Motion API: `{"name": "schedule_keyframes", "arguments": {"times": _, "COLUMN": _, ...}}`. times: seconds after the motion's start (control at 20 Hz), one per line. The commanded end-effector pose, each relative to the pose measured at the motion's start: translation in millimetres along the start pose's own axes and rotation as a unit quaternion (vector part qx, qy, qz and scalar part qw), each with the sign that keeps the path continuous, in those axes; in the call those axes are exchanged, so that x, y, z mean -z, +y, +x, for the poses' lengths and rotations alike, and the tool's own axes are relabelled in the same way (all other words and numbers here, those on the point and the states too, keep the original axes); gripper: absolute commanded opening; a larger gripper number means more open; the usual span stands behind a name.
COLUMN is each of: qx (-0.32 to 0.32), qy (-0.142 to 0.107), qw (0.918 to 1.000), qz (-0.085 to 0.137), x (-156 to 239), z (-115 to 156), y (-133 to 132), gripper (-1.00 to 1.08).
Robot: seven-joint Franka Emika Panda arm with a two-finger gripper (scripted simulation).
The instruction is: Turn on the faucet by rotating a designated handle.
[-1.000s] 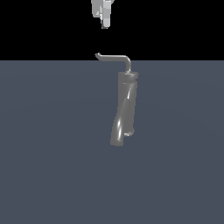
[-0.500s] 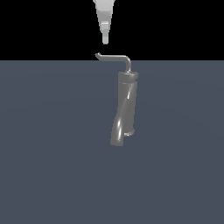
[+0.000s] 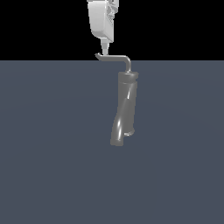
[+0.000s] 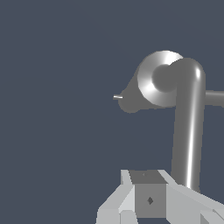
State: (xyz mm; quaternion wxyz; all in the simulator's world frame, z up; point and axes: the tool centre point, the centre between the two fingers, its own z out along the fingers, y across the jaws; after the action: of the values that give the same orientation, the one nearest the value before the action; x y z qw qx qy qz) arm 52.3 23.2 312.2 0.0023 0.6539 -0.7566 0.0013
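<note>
The faucet (image 3: pixel 124 109) stands just right of the middle of the exterior view, a glossy dark grey, slightly twisted cylinder rising from the slate-blue worktop (image 3: pixel 52 153). Its lower end curves toward the exterior view's left and meets the surface a little below the frame's centre.

From the top of the body the handle (image 3: pixel 114 58), a thin light-grey rod, climbs a short way, bends in an L and runs toward the exterior view's left. It ends in a small hooked tip at the line where the worktop meets the black background.

The white pincer (image 3: pixel 105 49) comes down from the top centre of the frame. Its narrow fingertips reach just above the hooked tip, seemingly touching it or nearly so. In this view the fingers look drawn together into one point, clamped on nothing.

In the wrist view the faucet (image 4: pixel 159 85) is seen end-on in the upper right, as a bright round ring. The handle (image 4: pixel 189 127) runs down from it toward the grey pincer body (image 4: pixel 148 197) at the lower edge. Whether the fingers touch the rod cannot be told from there.
</note>
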Motion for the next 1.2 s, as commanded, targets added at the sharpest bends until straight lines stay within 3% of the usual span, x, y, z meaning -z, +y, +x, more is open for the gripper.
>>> {"name": "schedule_keyframes", "arguments": {"times": 0.0, "qx": -0.017, "qy": -0.001, "qw": 0.9999, "qz": 0.0, "x": -5.1, "z": -1.1, "y": -4.4, "gripper": -1.0}}
{"name": "schedule_keyframes", "arguments": {"times": 0.6, "qx": -0.037, "qy": -0.003, "qw": 0.9993, "qz": 0.0, "x": -12.1, "z": -2.2, "y": -9.5, "gripper": -1.0}}
{"name": "schedule_keyframes", "arguments": {"times": 1.15, "qx": -0.037, "qy": -0.003, "qw": 0.9993, "qz": 0.0, "x": -12.2, "z": -6.8, "y": 23.4, "gripper": -1.0}}
